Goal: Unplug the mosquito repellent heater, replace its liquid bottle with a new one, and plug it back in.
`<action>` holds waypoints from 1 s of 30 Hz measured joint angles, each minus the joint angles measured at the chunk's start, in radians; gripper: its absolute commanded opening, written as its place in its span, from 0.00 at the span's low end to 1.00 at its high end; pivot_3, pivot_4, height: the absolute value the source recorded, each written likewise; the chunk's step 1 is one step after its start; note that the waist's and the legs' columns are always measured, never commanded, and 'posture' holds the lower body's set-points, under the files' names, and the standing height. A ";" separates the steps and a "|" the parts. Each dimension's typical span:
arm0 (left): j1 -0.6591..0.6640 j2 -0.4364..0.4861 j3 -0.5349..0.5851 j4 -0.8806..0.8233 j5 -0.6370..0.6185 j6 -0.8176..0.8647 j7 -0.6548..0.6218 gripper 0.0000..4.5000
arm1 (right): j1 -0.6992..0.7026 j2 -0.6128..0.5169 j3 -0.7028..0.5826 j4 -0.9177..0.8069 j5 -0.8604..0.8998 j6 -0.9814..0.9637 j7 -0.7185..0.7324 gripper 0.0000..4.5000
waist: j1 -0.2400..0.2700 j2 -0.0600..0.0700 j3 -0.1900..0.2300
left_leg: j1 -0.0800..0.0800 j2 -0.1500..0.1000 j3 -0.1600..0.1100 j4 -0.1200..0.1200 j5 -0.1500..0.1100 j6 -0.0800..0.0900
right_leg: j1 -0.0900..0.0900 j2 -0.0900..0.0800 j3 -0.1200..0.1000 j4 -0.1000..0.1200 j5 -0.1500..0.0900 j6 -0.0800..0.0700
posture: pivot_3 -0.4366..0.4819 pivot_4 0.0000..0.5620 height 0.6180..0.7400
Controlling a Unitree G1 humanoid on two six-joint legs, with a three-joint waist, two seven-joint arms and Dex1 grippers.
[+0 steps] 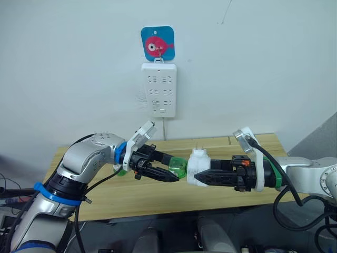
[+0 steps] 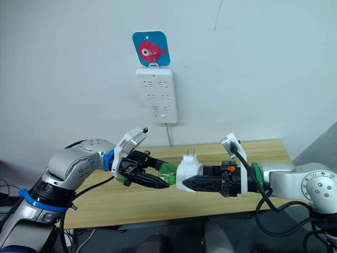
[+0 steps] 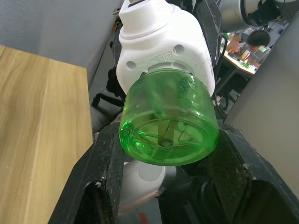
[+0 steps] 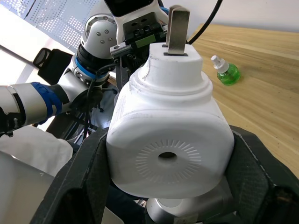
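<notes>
Heater (image 1: 199, 167) clamped in right gripper (image 1: 202, 178); left gripper (image 1: 169, 176) pinches its green bottle (image 1: 179, 168).

The light wooden surface (image 1: 158, 197) runs along the white wall, its grain planks in plain sight. One small green liquid bottle (image 4: 225, 72) with a white cap stands upright on it, alone on the bare wood.

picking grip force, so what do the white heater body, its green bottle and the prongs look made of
White rounded mosquito repellent heater: looks like matte moulded plastic, with a stamped vent ring. Green bottle screwed into it: translucent glossy plastic, ribs showing through its base. Flat prongs: dull grey metal, apparently.
</notes>
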 measured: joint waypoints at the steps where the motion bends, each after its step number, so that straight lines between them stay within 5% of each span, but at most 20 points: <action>1: 0.026 -0.016 0.016 0.006 0.058 -0.109 0.005 0.72 | 0.004 -0.001 -0.002 0.008 0.004 0.000 -0.010 0.67 | 0.000 0.000 0.000 | 0.001 0.000 0.001 0.000 0.000 0.000 | 0.000 0.000 0.001 0.000 0.000 0.000 | 0.29 0.25 0.94; 4: 0.104 -0.054 0.058 0.071 0.202 -0.401 0.023 0.92 | 0.025 -0.008 -0.008 0.043 0.016 -0.006 -0.038 0.67 | 0.001 0.000 0.000 | 0.001 0.000 0.002 0.000 0.000 0.000 | 0.000 -0.001 0.002 0.000 0.003 -0.005 | 0.29 0.25 0.94; 12: 0.230 -0.208 0.126 0.163 0.350 -1.007 0.041 0.92 | 0.026 -0.008 -0.012 0.069 0.045 -0.010 -0.065 0.67 | 0.023 0.000 0.000 | 0.000 -0.001 0.002 0.001 0.000 0.000 | 0.000 -0.003 0.002 -0.001 0.003 -0.005 | 0.30 0.25 0.94; 30: 0.181 -0.297 0.086 0.196 0.367 -1.163 0.079 0.92 | 0.026 -0.014 -0.012 0.069 0.051 -0.008 -0.066 0.67 | 0.024 0.000 0.000 | 0.000 -0.001 0.002 0.001 0.000 0.000 | 0.001 -0.002 0.001 0.000 0.003 -0.004 | 0.30 0.24 0.94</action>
